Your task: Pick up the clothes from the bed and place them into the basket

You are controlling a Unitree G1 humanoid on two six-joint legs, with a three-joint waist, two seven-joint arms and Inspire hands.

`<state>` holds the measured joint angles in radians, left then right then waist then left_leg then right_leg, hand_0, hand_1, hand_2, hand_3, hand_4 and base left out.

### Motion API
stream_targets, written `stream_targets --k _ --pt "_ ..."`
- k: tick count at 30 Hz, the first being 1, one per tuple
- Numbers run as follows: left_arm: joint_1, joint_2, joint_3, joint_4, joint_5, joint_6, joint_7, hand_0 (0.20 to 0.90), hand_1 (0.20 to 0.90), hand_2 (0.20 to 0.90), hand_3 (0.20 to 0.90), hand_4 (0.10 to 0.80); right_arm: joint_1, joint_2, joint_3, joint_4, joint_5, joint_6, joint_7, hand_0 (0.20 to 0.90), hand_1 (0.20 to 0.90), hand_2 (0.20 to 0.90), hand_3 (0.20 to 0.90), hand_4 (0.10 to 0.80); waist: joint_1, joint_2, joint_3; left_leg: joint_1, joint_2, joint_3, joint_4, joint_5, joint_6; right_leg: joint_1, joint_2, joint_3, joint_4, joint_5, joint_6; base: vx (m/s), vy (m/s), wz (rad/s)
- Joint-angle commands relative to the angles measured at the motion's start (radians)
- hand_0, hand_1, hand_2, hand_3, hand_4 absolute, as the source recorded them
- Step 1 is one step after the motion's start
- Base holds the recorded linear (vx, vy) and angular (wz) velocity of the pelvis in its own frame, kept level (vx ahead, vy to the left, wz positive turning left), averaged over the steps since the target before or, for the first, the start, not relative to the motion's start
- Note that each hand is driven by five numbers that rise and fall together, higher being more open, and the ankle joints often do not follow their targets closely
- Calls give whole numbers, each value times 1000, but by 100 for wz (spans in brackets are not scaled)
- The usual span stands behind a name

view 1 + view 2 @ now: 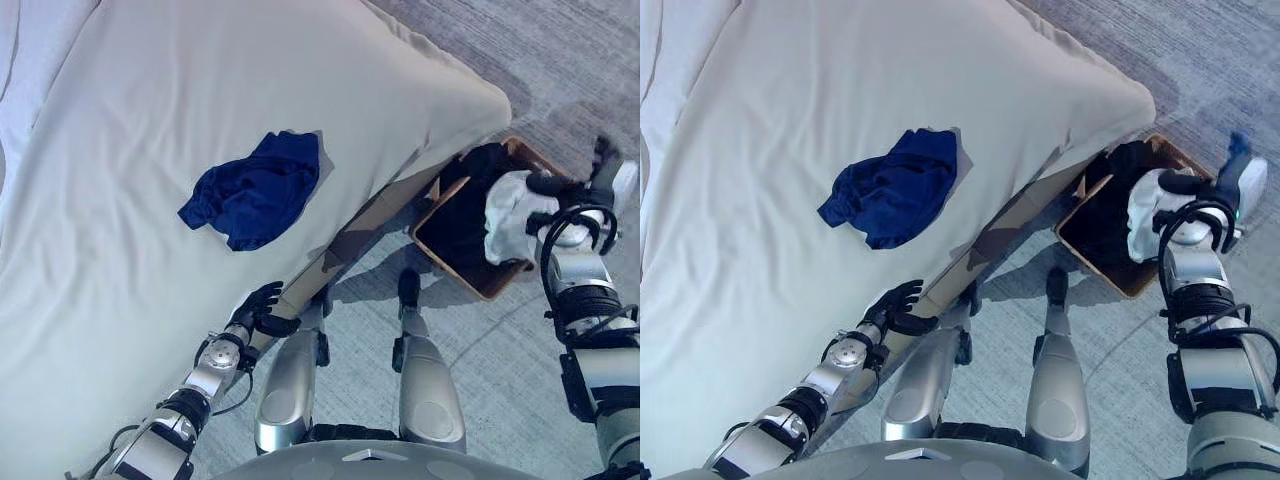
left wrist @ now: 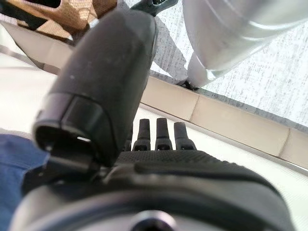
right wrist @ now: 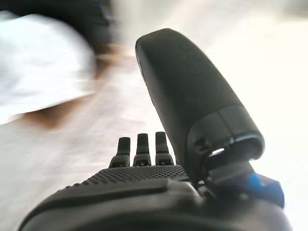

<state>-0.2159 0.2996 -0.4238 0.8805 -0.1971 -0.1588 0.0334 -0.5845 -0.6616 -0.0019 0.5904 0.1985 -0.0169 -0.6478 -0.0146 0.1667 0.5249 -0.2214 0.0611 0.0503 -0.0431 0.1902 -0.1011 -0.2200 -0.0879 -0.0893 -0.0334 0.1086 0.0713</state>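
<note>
A crumpled navy garment [image 1: 254,189] lies mid-bed [image 1: 120,300]. The left hand [image 1: 258,310] hangs empty and relaxed at the mattress edge. The right hand [image 3: 144,154], fingers straight, holds nothing beside the white garment [image 1: 512,212] draped over the brown basket [image 1: 462,268]; its wrist view shows that white cloth apart from the fingers.

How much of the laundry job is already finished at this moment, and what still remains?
Done: a dark garment and a white garment lie in the basket. In hand: nothing; the right robot hand is open beside the basket, the left robot hand open at the bed edge. Left: the blue garment on the bed.
</note>
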Motion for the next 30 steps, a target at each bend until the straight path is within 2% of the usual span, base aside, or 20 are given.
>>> stream_targets --k 1,6,9,10,13,15,16,23,26,27,28,30 --pt "32 11 27 50 -5 -31 0 900 900 900 900 800 7 -50 -44 -164 -125 -108 -92 900 900 900 900 800 -24 -97 -53 8 -85 -27 172 -224 60 -46 15 4 86 -38 -28 58 74 2" --pt "58 6 41 34 2 -20 15 900 900 900 900 800 52 -37 -28 -364 -253 -91 -41 900 900 900 900 800 -9 -135 -76 27 -88 -27 181 -237 73 -15 2 -5 86 -36 -19 62 77 3" --pt "69 1 59 33 7 -10 13 900 900 900 900 800 49 -47 34 -446 -378 -60 76 900 900 900 900 800 12 -153 -90 45 -93 -37 179 -238 78 10 -8 -20 86 -38 -13 63 91 4" --pt "76 1 71 31 9 -1 6 900 900 900 900 800 39 -63 75 -460 -423 -34 162 900 900 900 900 800 26 -161 -99 53 -97 -45 178 -239 79 24 -16 -30 82 -40 -10 101 107 4" --pt "94 4 79 38 19 10 -1 900 900 900 900 800 12 -89 146 -447 -477 -25 259 900 900 900 900 800 61 -177 -122 72 -102 -61 168 -239 82 55 -27 -53 72 -43 -5 113 77 19" --pt "107 7 85 46 16 12 -1 900 900 900 900 800 -20 -101 196 -416 -522 -41 319 900 900 900 900 800 86 -185 -131 82 -105 -74 162 -238 84 76 -36 -74 68 -46 -1 114 104 41" --pt "108 15 84 51 12 16 -6 900 900 900 900 800 -61 -105 245 -387 -541 -45 365 900 900 900 900 800 119 -190 -136 82 -108 -87 163 -236 88 87 -46 -99 75 -52 2 83 105 42" --pt "83 83 101 58 -28 69 -14 900 900 900 900 800 -277 -75 463 -200 -645 28 527 900 900 900 900 800 240 -229 -119 55 -118 -165 149 -212 100 109 -59 -188 105 -64 14 56 38 49" --pt "63 137 113 57 -34 104 -20 900 900 900 900 800 -404 -37 606 -21 -645 161 724 900 900 900 900 800 319 -251 -95 35 -115 -211 118 -185 101 108 -61 -238 117 -63 25 40 -25 57" --pt "62 142 114 56 -35 104 -20 900 900 900 900 800 -412 -32 619 0 -634 161 723 900 900 900 900 800 326 -254 -93 32 -114 -215 114 -181 100 107 -61 -244 118 -63 26 54 -31 51" --pt "60 159 122 55 -32 113 -25 900 900 900 900 800 -436 -14 660 59 -611 209 784 900 900 900 900 800 354 -257 -81 30 -109 -228 98 -173 98 108 -58 -257 122 -65 27 62 -29 46" --pt "50 174 125 59 -26 108 -34 900 900 900 900 800 -473 29 683 174 -579 235 792 900 900 900 900 800 391 -258 -64 16 -106 -249 77 -153 96 104 -56 -280 125 -67 28 49 -24 53"
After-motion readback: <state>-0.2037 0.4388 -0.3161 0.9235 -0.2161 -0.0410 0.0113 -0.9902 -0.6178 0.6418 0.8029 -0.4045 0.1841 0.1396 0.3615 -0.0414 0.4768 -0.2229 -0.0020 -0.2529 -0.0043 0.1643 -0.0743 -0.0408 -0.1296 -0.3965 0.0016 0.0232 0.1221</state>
